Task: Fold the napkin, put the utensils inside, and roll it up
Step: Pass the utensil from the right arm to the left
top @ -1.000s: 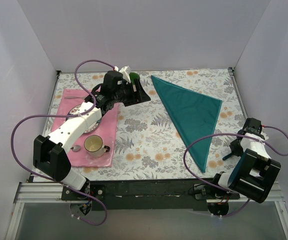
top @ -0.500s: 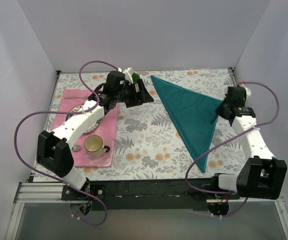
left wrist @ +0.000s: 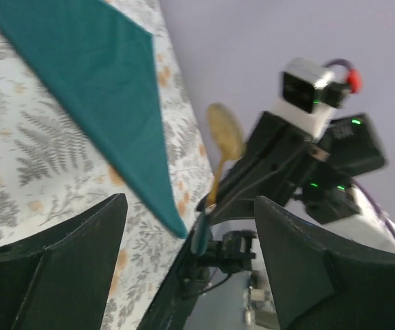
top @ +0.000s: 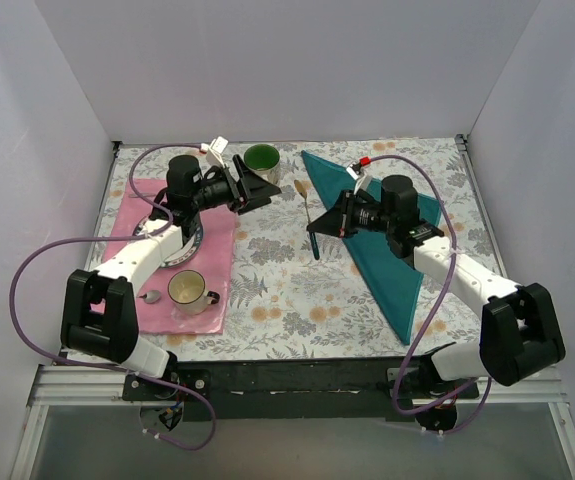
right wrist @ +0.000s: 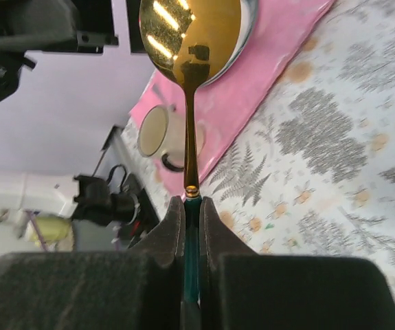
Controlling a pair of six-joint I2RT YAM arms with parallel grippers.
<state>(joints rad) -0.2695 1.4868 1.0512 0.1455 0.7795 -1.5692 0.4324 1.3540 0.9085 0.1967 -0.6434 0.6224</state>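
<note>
The napkin (top: 392, 252) is a dark teal cloth lying as a long triangle on the right half of the table; it also fills the upper left of the left wrist view (left wrist: 94, 75). My right gripper (top: 322, 226) hovers just left of it, shut on the dark green handle of a gold-headed spoon (top: 301, 187), which points to the back. In the right wrist view the handle is clamped between the fingers (right wrist: 192, 227) and the spoon bowl (right wrist: 190, 34) stands above them. My left gripper (top: 265, 188) is open and empty, facing that spoon (left wrist: 224, 130) from the left with a gap.
A pink placemat (top: 212, 290) at the left carries a cream mug (top: 188, 290), a plate (top: 189, 248) under the left arm and a small metal piece (top: 152, 296). A green cup (top: 260, 157) stands at the back, near the left gripper. White walls enclose the flowered table.
The right arm swung from the near right edge across the napkin to the middle and now grips the spoon. The left gripper stayed roughly in place.
</note>
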